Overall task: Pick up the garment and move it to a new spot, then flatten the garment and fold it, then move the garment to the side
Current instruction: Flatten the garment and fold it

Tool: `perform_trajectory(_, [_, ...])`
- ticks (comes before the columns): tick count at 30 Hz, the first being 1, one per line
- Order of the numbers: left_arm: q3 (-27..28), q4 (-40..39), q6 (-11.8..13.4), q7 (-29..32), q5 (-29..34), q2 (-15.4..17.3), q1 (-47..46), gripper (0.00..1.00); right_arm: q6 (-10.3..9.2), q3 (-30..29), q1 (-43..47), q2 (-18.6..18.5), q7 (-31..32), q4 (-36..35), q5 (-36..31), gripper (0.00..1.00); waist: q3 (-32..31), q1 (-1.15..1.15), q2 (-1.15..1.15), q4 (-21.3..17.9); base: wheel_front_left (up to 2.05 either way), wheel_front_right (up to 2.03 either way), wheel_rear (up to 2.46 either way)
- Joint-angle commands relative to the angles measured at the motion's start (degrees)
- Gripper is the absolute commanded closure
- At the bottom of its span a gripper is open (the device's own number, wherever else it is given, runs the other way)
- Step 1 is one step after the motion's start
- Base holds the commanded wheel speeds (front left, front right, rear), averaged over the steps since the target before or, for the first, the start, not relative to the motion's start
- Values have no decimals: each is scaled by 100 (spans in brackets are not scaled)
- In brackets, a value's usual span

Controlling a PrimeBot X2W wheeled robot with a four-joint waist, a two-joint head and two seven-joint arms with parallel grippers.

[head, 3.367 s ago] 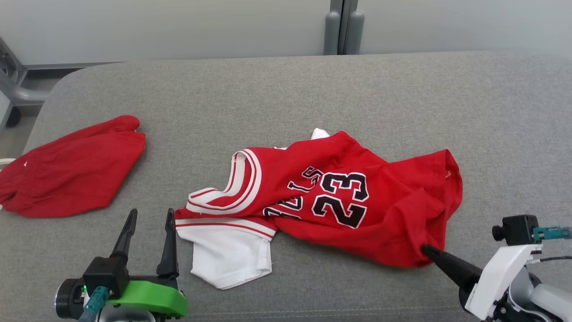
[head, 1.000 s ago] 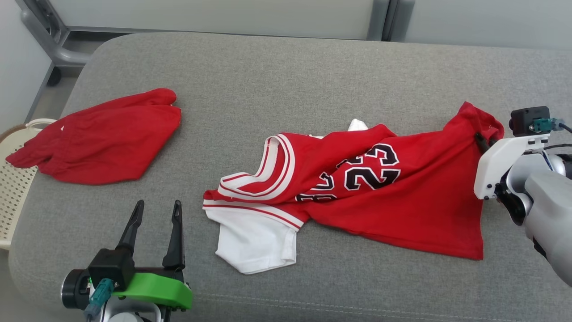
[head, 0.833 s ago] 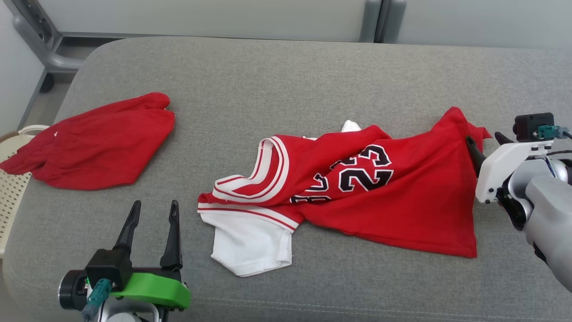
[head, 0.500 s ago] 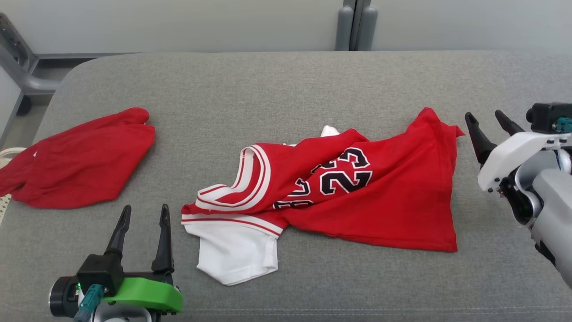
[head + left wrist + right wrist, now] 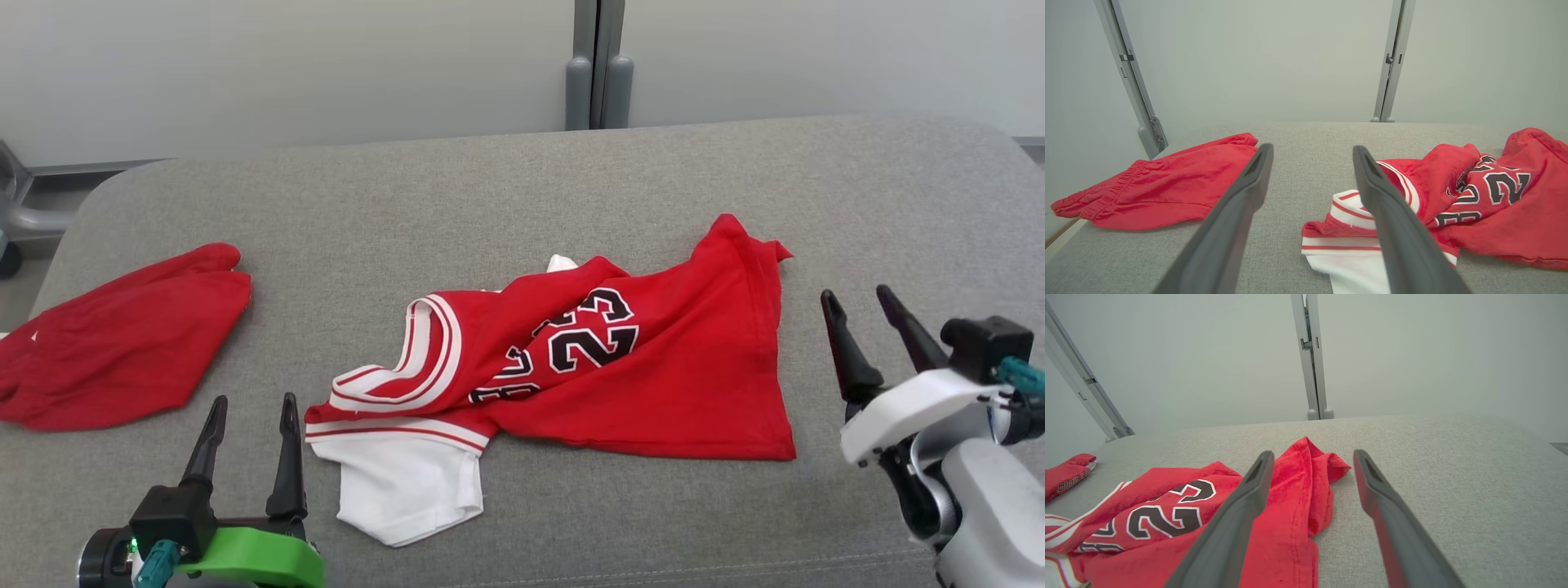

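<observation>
Jersey (image 5: 653,384) rumpled, long axis left-right, collar leftward. Left end effector (image 5: 253,400), right end effector (image 5: 856,294): both spread, empty. Right wrist view resolves hem stitching (image 5: 1295,535).

Left of the left tool (image 5: 253,400), the red shorts (image 5: 122,351) run off the view's edge; right of it, folds bury half the lettering on the jersey (image 5: 653,367).

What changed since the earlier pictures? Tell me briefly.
The right gripper pulled the hem corner of the jersey outward, away from the robot, then opened its fingers, let go and drew back beside it. The jersey lies more spread. The left gripper stayed open, idle; the red shorts stayed put.
</observation>
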Motion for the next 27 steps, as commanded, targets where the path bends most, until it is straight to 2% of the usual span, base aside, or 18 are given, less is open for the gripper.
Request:
perform_trajectory(1, [24, -41, -1, -16, 43, 16, 123, 0, -2, -206, 333, 160, -11, -239, -250, 0, -72, 0, 0, -37, 0, 0, 0])
perform_trajectory(7, [173, -67, 33, -16, 43, 16, 235, 0, -2, -512, 1057, 524, -12, -727, -969, 0, -161, 0, 0, -94, 0, 0, 0])
perform_trajectory(12, [301, -90, 74, -16, 138, 17, 348, 0, -2, -743, 1352, 703, -12, -921, -1301, 0, -221, 0, 0, -200, 0, 0, 0])
perform_trajectory(18, [432, -163, 110, -16, 234, 28, 441, 0, -2, -1051, 1579, 806, -12, -1071, -1443, 0, -259, 0, 0, -323, 0, 0, 0])
perform_trajectory(27, [453, -124, 185, -16, 444, 91, 525, 0, -2, -969, 1743, 731, 14, -1054, -1316, 0, -267, 0, 0, -425, 0, 0, 0])
